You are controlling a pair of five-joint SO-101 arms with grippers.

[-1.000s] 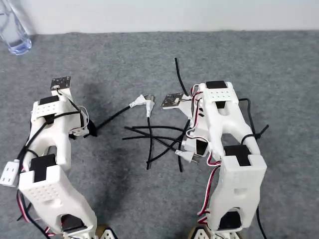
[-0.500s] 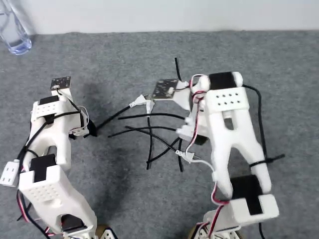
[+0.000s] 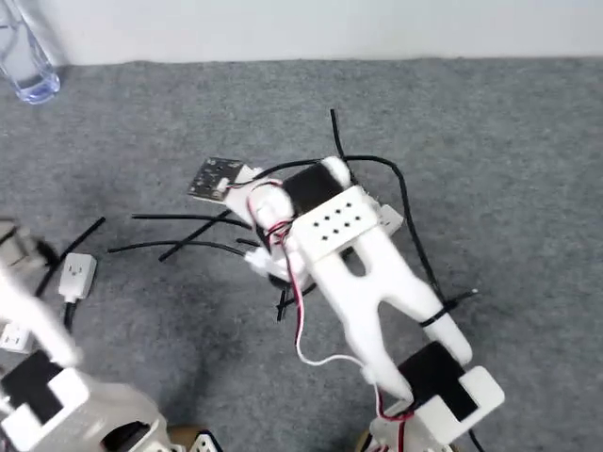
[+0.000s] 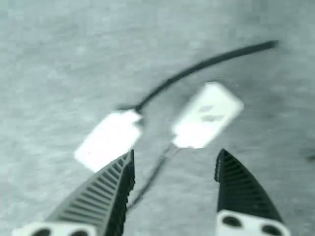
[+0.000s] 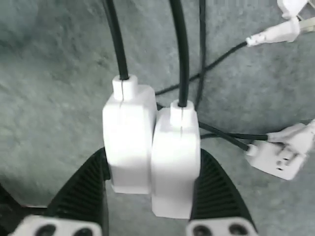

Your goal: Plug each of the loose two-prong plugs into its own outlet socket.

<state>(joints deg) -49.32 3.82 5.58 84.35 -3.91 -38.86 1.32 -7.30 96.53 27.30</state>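
Right wrist view is the clear one here: the right jaws are pinching two white blocks (image 5: 128,142) side by side. Each block hangs on its own black cord, and the pair touch each other, wedged between the dark pads (image 5: 83,191). At least three loose plugs lie on the grey surface (image 5: 49,73) beyond them, two close together at the top right and another at the right edge by a white socket. Left wrist view is pretty blurry, but the left jaws are spread wide, with two white sockets (image 4: 109,139) (image 4: 207,115) lying just past the tips and a black cord (image 4: 206,64) curving behind them. In the high view the right arm (image 3: 349,254) slants across the centre of the frame and the left arm (image 3: 47,395) sits in the lower left corner. One socket (image 3: 75,276) lies near the left edge, and loose black cords (image 3: 170,235) fan out left of centre.
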